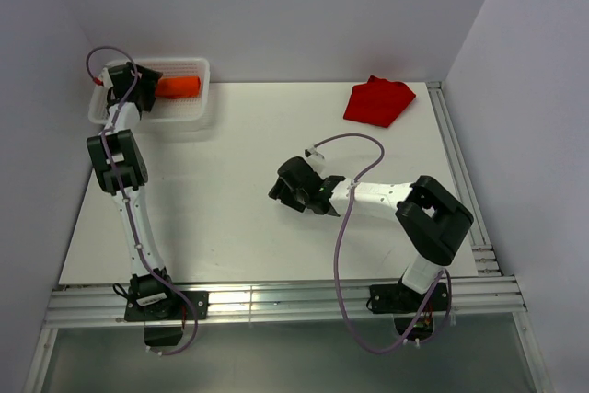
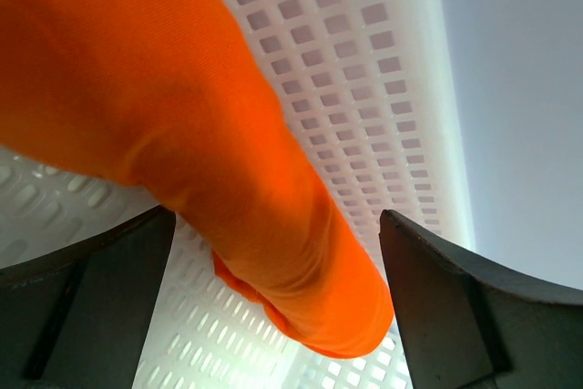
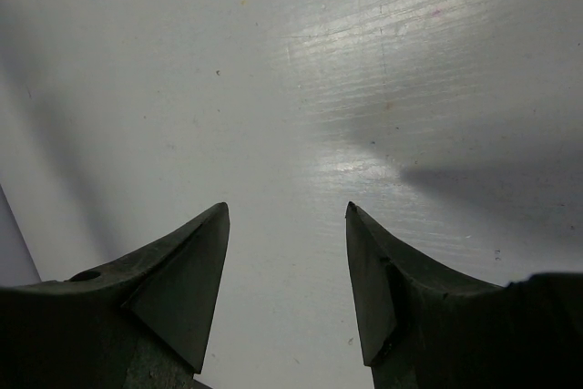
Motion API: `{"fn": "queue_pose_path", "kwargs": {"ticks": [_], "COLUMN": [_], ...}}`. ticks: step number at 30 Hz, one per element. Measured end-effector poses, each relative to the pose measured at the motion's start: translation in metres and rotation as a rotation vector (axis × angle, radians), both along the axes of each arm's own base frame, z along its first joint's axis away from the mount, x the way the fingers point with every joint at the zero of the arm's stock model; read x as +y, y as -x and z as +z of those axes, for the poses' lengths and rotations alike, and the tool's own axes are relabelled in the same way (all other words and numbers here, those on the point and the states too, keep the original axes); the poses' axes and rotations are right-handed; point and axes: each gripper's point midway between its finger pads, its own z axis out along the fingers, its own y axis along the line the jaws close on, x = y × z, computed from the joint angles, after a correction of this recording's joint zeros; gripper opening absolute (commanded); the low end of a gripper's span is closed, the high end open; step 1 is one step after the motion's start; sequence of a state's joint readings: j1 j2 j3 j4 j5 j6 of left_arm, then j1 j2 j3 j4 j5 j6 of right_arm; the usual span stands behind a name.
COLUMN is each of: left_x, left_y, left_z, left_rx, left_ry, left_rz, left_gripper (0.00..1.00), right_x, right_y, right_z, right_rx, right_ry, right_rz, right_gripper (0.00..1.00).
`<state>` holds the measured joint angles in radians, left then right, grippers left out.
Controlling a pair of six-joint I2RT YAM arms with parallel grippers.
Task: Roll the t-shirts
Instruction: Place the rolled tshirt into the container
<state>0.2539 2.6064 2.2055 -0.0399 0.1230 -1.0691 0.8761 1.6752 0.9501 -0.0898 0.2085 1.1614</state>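
White table [image 1: 230, 227]. Far-left corner: white basket [image 1: 198, 109] holding a rolled orange shirt [image 1: 182, 87], with the left gripper [image 1: 150, 83] at the roll's left end. Near the far-right corner: red shirt [image 1: 377, 101], lying loosely folded. Mid-surface: right gripper [image 1: 281, 190], well apart from both shirts.

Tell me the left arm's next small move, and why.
Probably lift the left end effector straight up out of the white basket: its jaws stand open around the rolled orange t-shirt lying inside, and the red t-shirt lies unrolled far right.
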Motion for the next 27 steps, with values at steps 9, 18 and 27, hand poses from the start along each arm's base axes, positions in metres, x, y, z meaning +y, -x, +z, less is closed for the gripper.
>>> {"fn": "queue_pose_path", "kwargs": {"ticks": [9, 18, 27], "left_x": [-0.002, -0.007, -0.030], "left_y": [0.009, 0.022, 0.042], "left_z": [0.024, 0.064, 0.101], "left_rx": [-0.003, -0.028, -0.051], "left_ry": [-0.019, -0.040, -0.134], "left_rz": [0.003, -0.003, -0.175], "left_gripper": [0.99, 0.99, 0.99], "right_x": [0.001, 0.001, -0.005], "right_y": [-0.001, -0.005, -0.011], "right_z": [0.001, 0.003, 0.024], "right_rx": [0.001, -0.006, -0.048], "right_ry": [-0.012, -0.021, -0.045], "right_rz": [0.006, 0.014, 0.007], "right_gripper": [0.63, 0.63, 0.65]}}
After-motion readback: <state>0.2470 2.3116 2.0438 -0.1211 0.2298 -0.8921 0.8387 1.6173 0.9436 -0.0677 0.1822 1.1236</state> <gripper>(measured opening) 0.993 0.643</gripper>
